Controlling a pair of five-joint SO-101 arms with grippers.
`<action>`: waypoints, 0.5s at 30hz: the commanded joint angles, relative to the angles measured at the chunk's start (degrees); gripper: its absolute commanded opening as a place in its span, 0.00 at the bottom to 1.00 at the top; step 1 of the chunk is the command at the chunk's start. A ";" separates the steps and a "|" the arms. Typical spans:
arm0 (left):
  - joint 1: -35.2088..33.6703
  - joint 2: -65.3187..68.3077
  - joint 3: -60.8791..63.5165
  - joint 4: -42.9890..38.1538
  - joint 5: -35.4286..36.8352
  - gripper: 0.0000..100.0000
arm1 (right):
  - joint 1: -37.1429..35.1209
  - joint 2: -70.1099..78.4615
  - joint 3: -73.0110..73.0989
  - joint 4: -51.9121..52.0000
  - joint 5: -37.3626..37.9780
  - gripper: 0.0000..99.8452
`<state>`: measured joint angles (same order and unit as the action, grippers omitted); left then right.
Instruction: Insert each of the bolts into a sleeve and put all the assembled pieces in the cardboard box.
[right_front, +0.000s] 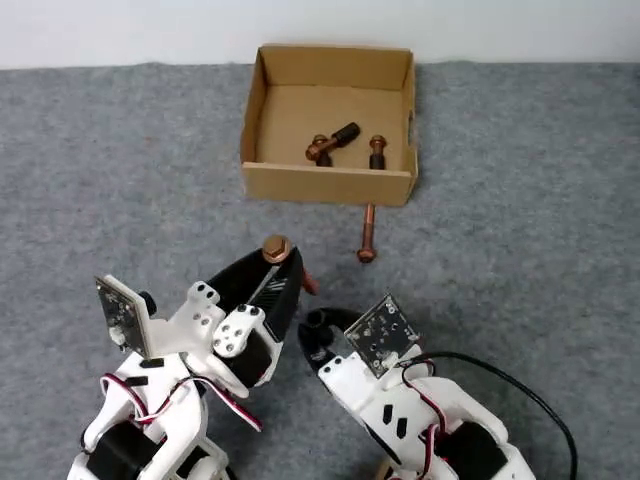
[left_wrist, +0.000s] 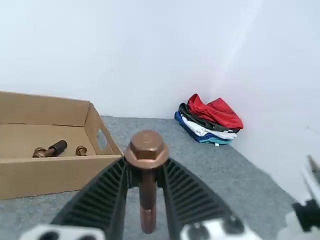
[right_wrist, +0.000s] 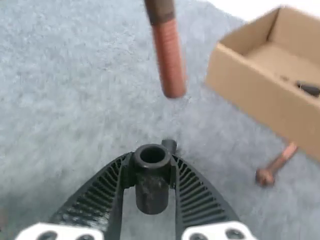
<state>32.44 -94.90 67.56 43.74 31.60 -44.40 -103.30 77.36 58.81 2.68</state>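
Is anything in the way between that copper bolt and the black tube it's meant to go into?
Nothing visible. The bolt, held in the left gripper, hangs free with a bare gap to the open mouth of the sleeve in the right gripper.

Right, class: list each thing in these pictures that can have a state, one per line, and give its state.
left claw: shut on the held bolt.
held bolt: gripped, head up, not yet in a sleeve.
right claw: shut on the sleeve.
sleeve: gripped, opening empty.
loose bolt: lying on the carpet, no sleeve on it.
cardboard box: open, upright, three assembled pieces inside.
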 joint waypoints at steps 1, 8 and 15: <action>0.44 -0.53 -0.48 0.97 1.05 0.01 | -0.48 0.04 0.18 -4.79 1.85 0.01; 0.53 -0.62 -2.95 5.89 1.05 0.01 | -0.31 -0.31 -0.09 -3.91 1.85 0.01; 0.70 -0.35 -1.27 7.12 1.05 0.01 | -0.31 -0.31 -0.70 -4.09 2.02 0.01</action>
<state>32.70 -94.90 67.56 51.38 31.96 -44.31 -103.30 78.24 56.26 3.82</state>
